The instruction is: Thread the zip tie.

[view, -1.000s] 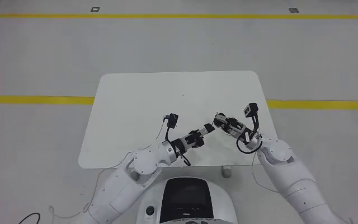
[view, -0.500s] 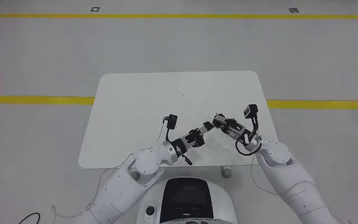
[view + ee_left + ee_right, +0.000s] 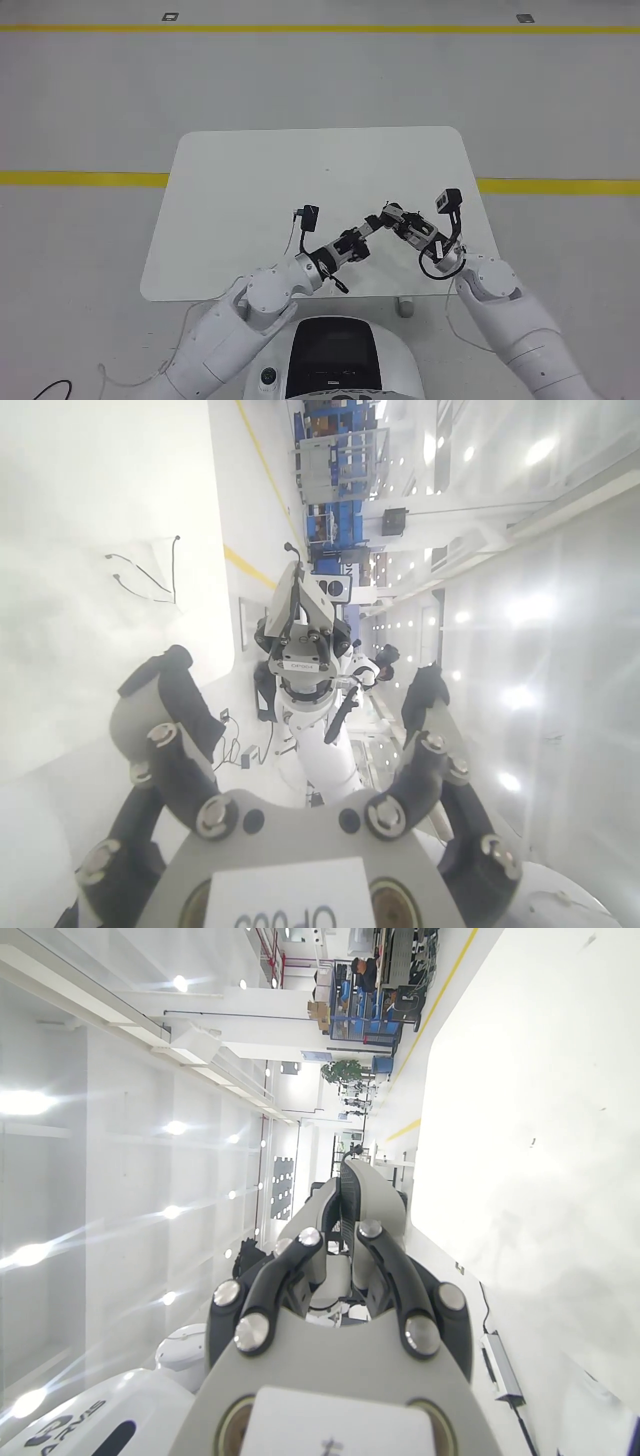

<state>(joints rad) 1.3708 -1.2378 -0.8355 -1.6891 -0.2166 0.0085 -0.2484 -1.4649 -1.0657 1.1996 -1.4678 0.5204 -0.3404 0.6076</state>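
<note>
Holds the left gripper [image 3: 300, 665] wide open over the near part of the table [image 3: 250, 200], nothing between its fingers. Pinches a thin black zip tie [image 3: 355, 1148] in the tightly closed right gripper [image 3: 347, 1173], also over the table's near part, tip almost meeting the left's. Has several more black ties [image 3: 150, 582] flat on the table top, ends bunched, apart from both grippers.

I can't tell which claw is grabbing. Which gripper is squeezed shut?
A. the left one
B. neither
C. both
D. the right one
D: the right gripper has its fingers pressed together on a thin black zip tie, while the left gripper is spread wide open.
</note>
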